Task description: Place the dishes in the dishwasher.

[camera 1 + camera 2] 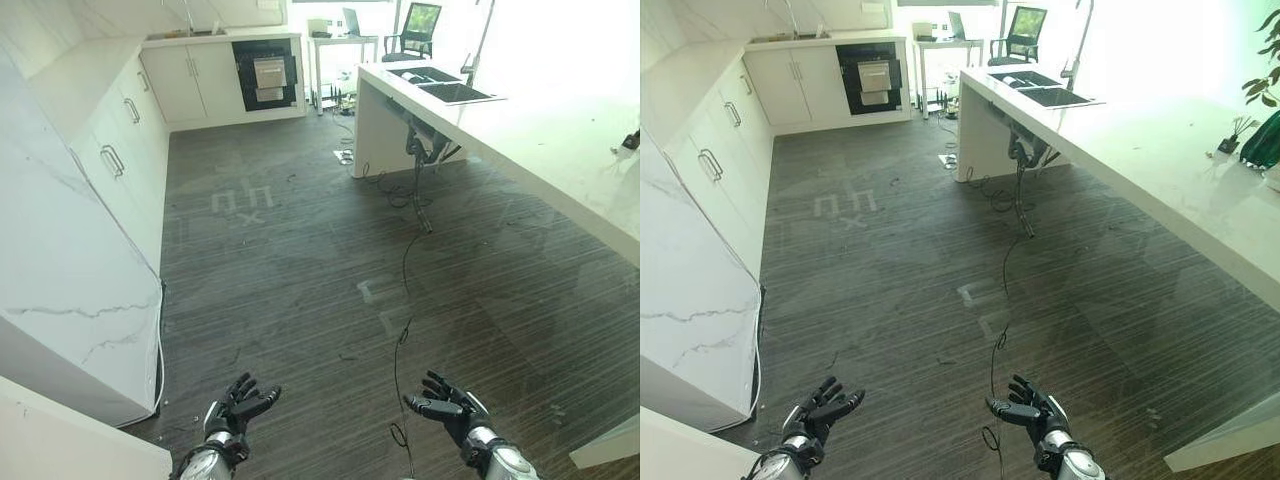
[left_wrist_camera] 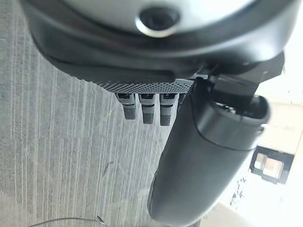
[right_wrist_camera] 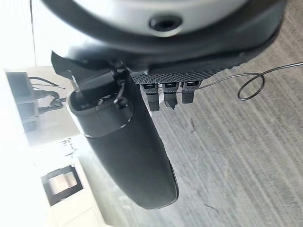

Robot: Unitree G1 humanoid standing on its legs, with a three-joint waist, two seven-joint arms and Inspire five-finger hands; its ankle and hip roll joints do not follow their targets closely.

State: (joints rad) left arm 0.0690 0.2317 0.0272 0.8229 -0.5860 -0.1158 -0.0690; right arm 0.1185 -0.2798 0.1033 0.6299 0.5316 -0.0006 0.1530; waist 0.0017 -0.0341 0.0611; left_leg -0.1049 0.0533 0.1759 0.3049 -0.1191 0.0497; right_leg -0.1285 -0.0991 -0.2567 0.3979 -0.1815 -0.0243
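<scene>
The dishwasher [image 1: 266, 74] is a dark opening with a pale rack in the white cabinets at the far end of the room, also seen as the dishwasher [image 1: 872, 76]. Both hands hang low over the dark wood floor, far from it. My left hand [image 1: 236, 407] has its fingers spread and holds nothing. My right hand [image 1: 447, 404] is likewise open and bare. In the wrist views the left hand [image 2: 199, 156] and the right hand [image 3: 128, 151] show straight fingers over the floor. I see no dishes near either hand.
White marble-look cabinets [image 1: 70, 250] run along the left. A long white island counter [image 1: 540, 140] with a sink [image 1: 440, 85] stands on the right. A desk and chair [image 1: 415, 30] stand at the back. Open floor [image 1: 300, 270] lies between.
</scene>
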